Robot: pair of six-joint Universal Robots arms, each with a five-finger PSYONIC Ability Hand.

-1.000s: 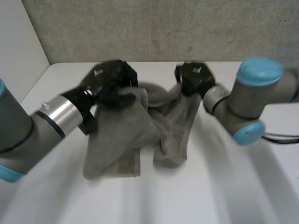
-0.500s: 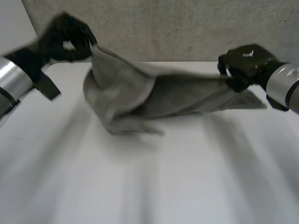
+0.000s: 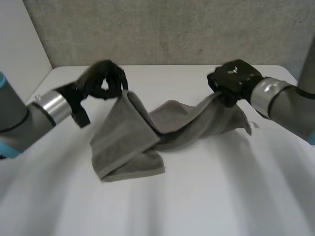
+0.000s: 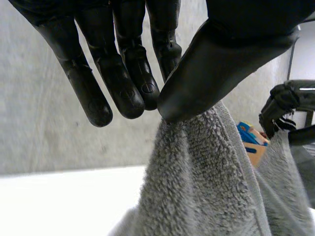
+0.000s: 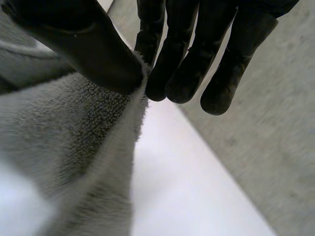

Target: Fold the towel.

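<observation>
A grey towel (image 3: 147, 132) hangs between my two hands above the white table (image 3: 197, 196), its lower folds resting on the table. My left hand (image 3: 103, 81) pinches one top corner of the towel (image 4: 197, 177) between thumb and fingers (image 4: 133, 93). My right hand (image 3: 234, 81) pinches the other end, where the towel (image 5: 74, 137) is clamped between thumb and fingers (image 5: 187, 78). The cloth sags in a twisted band between both hands. In the left wrist view my right hand (image 4: 285, 105) shows beyond the towel.
A rough grey wall (image 3: 172, 29) runs behind the table's far edge. A small blue and orange object (image 4: 252, 142) shows past the towel in the left wrist view. Bare table lies in front of the towel.
Both hands spread wide apart and stretched the towel out, then came lower and slightly inward. The towel now sags onto the table.
</observation>
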